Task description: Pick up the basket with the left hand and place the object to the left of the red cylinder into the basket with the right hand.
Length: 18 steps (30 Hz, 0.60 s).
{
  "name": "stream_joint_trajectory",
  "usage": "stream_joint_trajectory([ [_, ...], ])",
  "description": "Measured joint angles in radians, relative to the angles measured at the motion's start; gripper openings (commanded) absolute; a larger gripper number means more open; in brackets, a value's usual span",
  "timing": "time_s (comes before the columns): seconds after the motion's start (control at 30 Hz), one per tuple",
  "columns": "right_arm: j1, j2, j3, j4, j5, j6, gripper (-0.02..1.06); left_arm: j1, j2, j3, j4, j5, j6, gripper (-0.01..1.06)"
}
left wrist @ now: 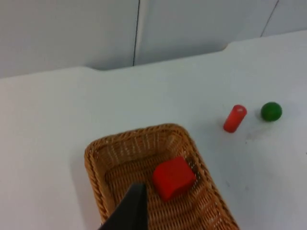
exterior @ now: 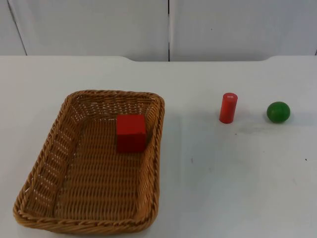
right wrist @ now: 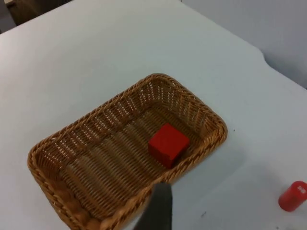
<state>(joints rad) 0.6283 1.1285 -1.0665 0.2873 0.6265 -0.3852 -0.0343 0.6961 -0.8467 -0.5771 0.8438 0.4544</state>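
A brown wicker basket (exterior: pixel 114 93) rests on the left half of the white table. A red cube (exterior: pixel 131 133) lies inside it, near the far right wall. To the right of the basket a red cylinder (exterior: pixel 228 107) stands upright, and a green ball (exterior: pixel 278 112) lies just right of it. My left gripper (left wrist: pixel 128 213) hangs high above the basket (left wrist: pixel 139 132) and the cube (left wrist: pixel 173 177). My right gripper (right wrist: pixel 158 211) is also raised well above the basket (right wrist: pixel 158 76), with the cube (right wrist: pixel 168 143) and the cylinder (right wrist: pixel 293 195) below it. Neither gripper touches anything.
The grey partition wall (exterior: pixel 168 29) closes the table's far edge. Bare white table top (exterior: pixel 223 188) stretches between the basket and the cylinder and along the front right.
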Motion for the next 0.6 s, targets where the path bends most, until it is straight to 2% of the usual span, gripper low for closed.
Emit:
stream_joint_trajectory([
  [0.43,0.000,-0.097,0.124,0.000,-0.030,0.034,0.75,-0.036,-0.144,0.002,-0.002,0.066,0.000,1.05],
  [0.6,0.000,-0.168,0.216,0.000,-0.092,0.049,0.75,-0.041,-0.249,0.063,-0.001,0.075,0.000,1.05],
])
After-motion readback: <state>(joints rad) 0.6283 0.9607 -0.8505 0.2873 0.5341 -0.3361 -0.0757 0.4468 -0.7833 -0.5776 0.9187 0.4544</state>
